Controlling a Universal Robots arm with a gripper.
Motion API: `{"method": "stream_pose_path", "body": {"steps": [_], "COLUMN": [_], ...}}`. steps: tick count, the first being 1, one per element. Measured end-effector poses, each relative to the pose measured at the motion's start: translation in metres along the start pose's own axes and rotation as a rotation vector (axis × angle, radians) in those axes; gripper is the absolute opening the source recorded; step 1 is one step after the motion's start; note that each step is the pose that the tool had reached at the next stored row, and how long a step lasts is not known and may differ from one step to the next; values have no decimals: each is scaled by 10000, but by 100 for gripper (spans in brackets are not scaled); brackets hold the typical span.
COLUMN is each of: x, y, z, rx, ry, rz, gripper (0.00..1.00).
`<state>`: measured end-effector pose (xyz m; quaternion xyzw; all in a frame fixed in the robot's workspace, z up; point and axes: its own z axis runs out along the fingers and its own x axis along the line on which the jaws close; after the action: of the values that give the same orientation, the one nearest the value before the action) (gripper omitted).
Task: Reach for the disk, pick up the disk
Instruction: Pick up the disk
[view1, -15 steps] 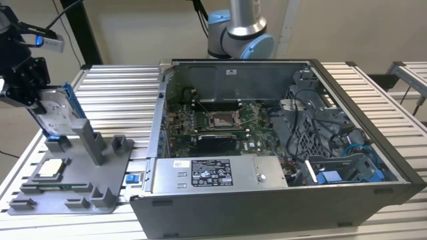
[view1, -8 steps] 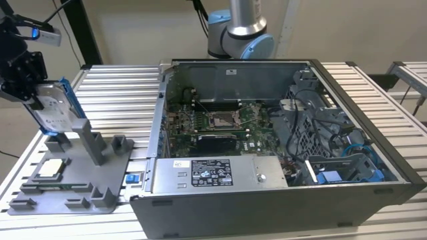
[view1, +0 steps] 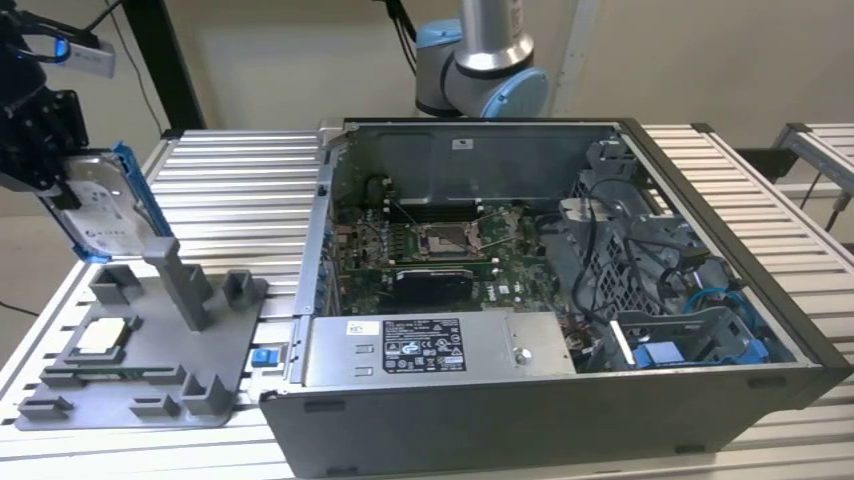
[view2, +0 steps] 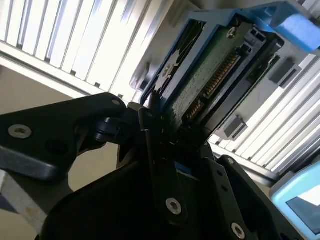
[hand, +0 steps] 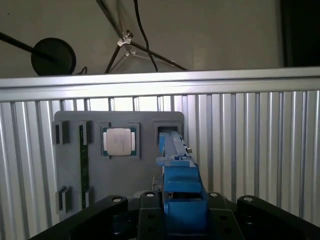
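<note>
One disk (view1: 104, 205), blue-framed, held on edge; my pincer (view1: 56, 172) clamped on it, above the grey fixture tray (view1: 160, 352). Open computer case (view1: 534, 425) well apart.

I see a silver-grey disk (view1: 96, 215) in its bright blue bracket (view1: 143, 200), a black claw (view1: 54, 175), a grey fixture plate (view1: 160, 372) and a ribbed silver desk (view1: 240, 180).

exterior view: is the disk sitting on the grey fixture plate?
No, the disk is clamped in the gripper and held up off the grey fixture plate.
</note>
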<state>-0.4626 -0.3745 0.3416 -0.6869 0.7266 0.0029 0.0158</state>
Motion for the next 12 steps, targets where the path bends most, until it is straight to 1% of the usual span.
{"method": "stream_pose_path", "body": {"steps": [12], "x": [-6], "y": [-4], "z": [-223], "rx": [1], "ry": [0], "rz": [0], "gripper": [0]}}
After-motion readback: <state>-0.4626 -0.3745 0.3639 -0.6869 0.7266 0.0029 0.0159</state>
